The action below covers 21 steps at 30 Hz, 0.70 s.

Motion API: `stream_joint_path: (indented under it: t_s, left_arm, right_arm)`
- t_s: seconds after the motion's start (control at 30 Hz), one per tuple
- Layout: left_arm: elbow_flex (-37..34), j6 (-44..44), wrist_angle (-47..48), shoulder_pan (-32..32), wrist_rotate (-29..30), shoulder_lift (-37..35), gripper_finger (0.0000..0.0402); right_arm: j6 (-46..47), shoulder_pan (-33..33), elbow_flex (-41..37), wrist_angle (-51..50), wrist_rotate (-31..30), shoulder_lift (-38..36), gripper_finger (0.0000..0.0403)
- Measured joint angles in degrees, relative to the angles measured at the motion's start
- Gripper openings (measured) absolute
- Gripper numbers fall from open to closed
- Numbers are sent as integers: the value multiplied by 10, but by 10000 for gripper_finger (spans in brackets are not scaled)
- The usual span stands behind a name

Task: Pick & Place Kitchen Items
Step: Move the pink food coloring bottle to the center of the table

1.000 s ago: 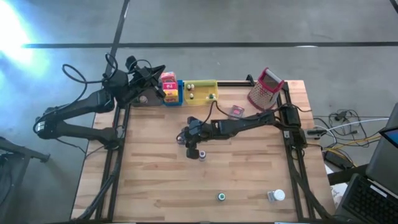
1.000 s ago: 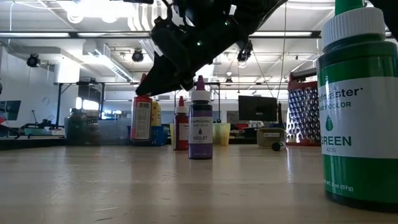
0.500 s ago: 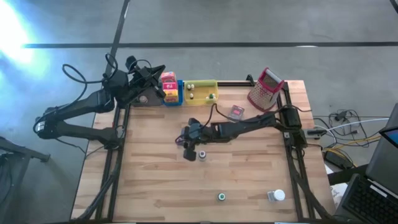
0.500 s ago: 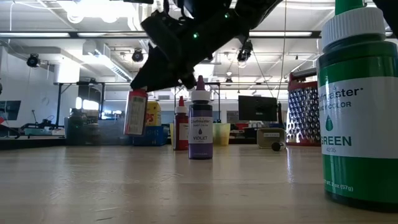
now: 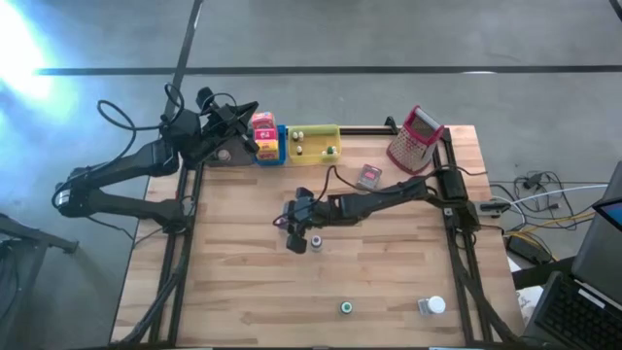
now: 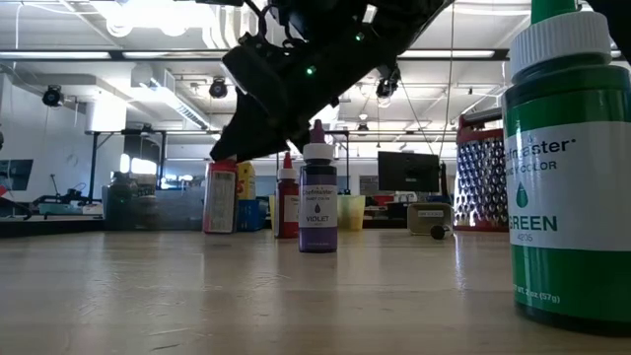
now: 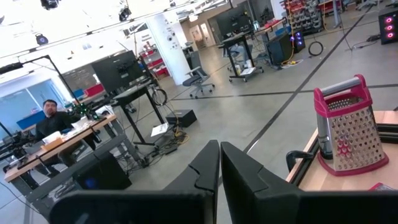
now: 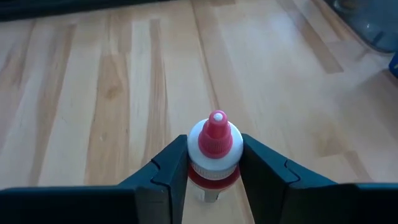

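Above the middle of the wooden table (image 5: 243,292) in the high view, the right gripper (image 5: 295,233) reaches leftward and holds a small bottle just beside a violet-labelled bottle (image 5: 316,241); a green-capped bottle (image 5: 346,308) and a white-capped jar (image 5: 434,306) stand near the front edge, and the left gripper (image 5: 251,115) waits at the back left corner, next to the red and yellow boxes (image 5: 263,131). In the low view, the right gripper (image 6: 235,148) comes down from above, its fingers pinching the top of a small red-labelled bottle (image 6: 220,197) whose base looks level with the tabletop, left of the violet bottle (image 6: 317,202). In the left wrist view, the left fingers (image 7: 202,171) are pressed together on nothing, with the metal grater with red handle (image 7: 348,124) beyond. In the right wrist view, the right fingers (image 8: 171,163) are clamped on either side of the bottle's white collar below its pink-red cap (image 8: 214,138).
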State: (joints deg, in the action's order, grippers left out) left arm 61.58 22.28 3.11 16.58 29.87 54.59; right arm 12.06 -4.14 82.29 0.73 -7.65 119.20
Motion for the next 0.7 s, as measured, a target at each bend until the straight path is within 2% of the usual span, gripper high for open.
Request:
stream_joint_path:
  t_s: [0.43,0.7]
  left_arm:
    - [0,0,0,0,0,0,22]
    - [0,0,0,0,0,0,22]
  right_arm:
    - [14,0,-17,8,1,0,123]
    - [8,0,-18,21,1,0,171]
